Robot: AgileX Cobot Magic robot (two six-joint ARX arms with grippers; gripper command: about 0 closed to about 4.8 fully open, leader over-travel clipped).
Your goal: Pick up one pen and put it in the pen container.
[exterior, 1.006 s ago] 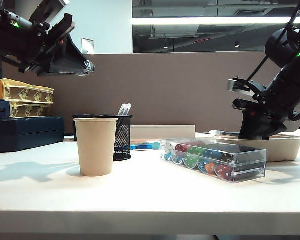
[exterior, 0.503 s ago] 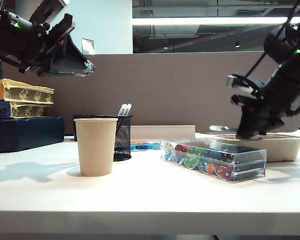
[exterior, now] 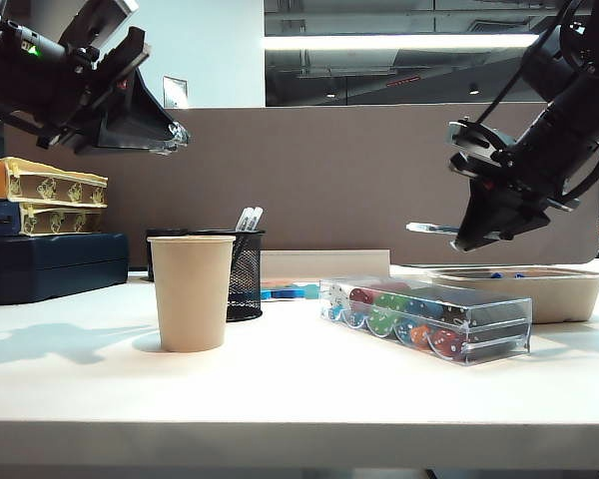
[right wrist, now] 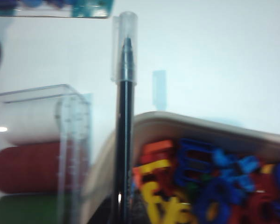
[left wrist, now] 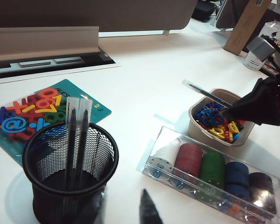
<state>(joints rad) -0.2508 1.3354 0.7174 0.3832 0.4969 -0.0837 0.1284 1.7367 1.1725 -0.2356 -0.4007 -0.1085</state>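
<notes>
The pen (exterior: 429, 229) is a slim dark one with a clear cap, and it sticks out level from my right gripper (exterior: 471, 239), which is shut on it above the beige tray. It shows again as the pen (right wrist: 123, 140) in the right wrist view and the pen (left wrist: 206, 92) in the left wrist view. The pen container (exterior: 244, 274), a black mesh cup, stands behind the paper cup; the pen container (left wrist: 70, 168) holds two capped pens (left wrist: 77, 135). My left gripper (exterior: 170, 135) hangs open high at the left, above the container, holding nothing.
A tan paper cup (exterior: 191, 291) stands in front of the mesh cup. A clear case of coloured chips (exterior: 429, 317) lies mid-table. The beige tray (exterior: 579, 299) holds plastic letters. A teal card of magnets (left wrist: 37, 112) lies behind the cup. Stacked boxes (exterior: 40, 230) fill the far left.
My right gripper has risen out of the beige tray with the pen in its grip and tilted, so the pen now hangs above the tray. The left arm has stayed still.
</notes>
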